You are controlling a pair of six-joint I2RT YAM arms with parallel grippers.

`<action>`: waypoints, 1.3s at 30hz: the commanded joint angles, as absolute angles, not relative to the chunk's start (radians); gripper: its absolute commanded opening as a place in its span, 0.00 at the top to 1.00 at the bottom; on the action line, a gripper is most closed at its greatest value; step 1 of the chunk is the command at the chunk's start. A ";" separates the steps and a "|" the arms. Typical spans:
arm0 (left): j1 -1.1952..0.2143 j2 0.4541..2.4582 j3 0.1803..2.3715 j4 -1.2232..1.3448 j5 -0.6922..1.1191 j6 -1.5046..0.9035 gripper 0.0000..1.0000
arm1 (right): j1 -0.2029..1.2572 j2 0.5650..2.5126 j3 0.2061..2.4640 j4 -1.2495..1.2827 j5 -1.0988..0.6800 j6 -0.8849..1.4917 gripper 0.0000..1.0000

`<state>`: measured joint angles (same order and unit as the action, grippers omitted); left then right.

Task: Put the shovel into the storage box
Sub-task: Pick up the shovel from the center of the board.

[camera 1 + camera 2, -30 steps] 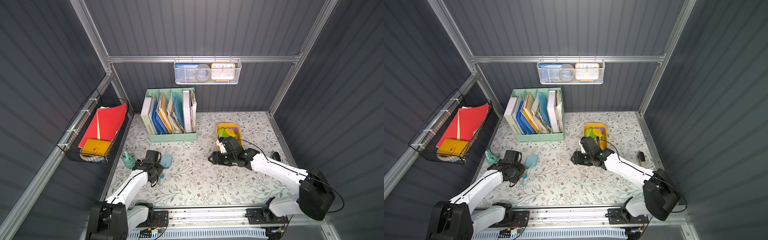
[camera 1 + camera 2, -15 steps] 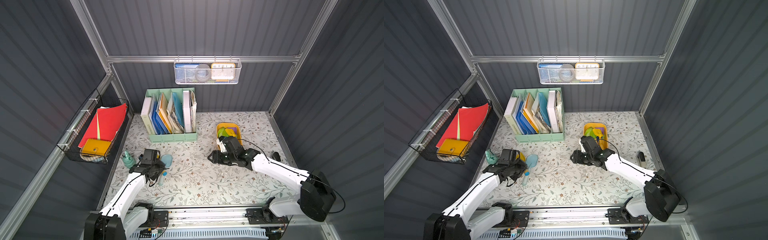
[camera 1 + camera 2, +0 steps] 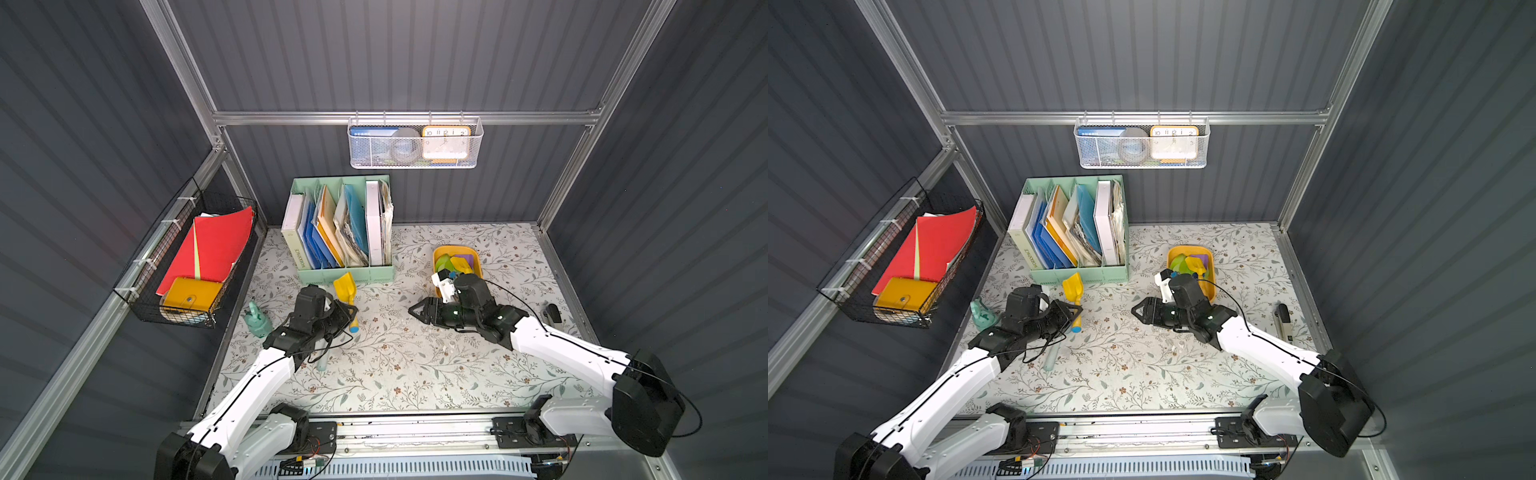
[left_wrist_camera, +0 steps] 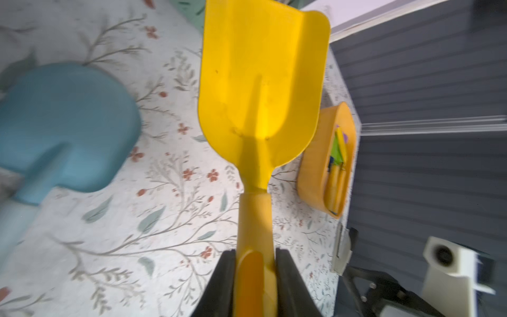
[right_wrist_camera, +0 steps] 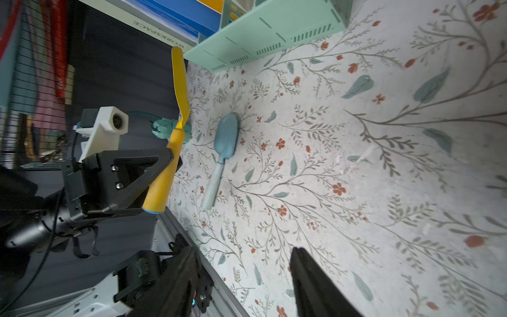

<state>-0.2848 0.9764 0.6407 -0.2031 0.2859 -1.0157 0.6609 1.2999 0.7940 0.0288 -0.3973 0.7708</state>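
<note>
- left fingers (image 4: 285,277) clamping narrow on the yellow shovel (image 4: 260,82) handle; blade sticking out past the fingertips, tilting up near the mint file holder (image 3: 345,274).
- right fingers (image 5: 307,280) standing roughly half apart, holding nothing, pointing across bare desk (image 3: 395,353) at the left fingers.
- storage box (image 3: 455,248) sitting just behind the right fingers, well apart from the left ones; carrying small coloured toys (image 3: 457,262).
- blue shovel (image 5: 226,137) lying flat on the desk beside the left fingers.

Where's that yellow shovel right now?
In both top views the yellow shovel is clamped by its handle in the left claw, left of centre, just in front of the mint-green file holder.
</note>
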 commanded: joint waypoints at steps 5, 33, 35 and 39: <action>-0.303 0.947 0.593 0.156 0.515 -1.055 0.87 | 0.646 1.294 0.714 0.403 -0.538 0.920 0.33; -0.470 1.086 0.527 0.790 0.692 -1.201 0.87 | 0.648 1.459 0.723 1.098 -0.690 1.186 0.45; -0.480 1.095 0.535 0.797 0.701 -1.198 0.87 | 0.647 1.455 0.719 1.105 -0.685 1.187 0.48; -0.497 1.111 0.541 0.813 0.712 -1.197 0.88 | 0.649 1.453 0.716 1.112 -0.669 1.188 0.58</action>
<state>-0.4850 1.1023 0.5320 0.7410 0.6765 -1.1908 0.6495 1.4555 0.7105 1.0515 -0.6685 1.1893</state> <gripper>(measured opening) 0.253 0.431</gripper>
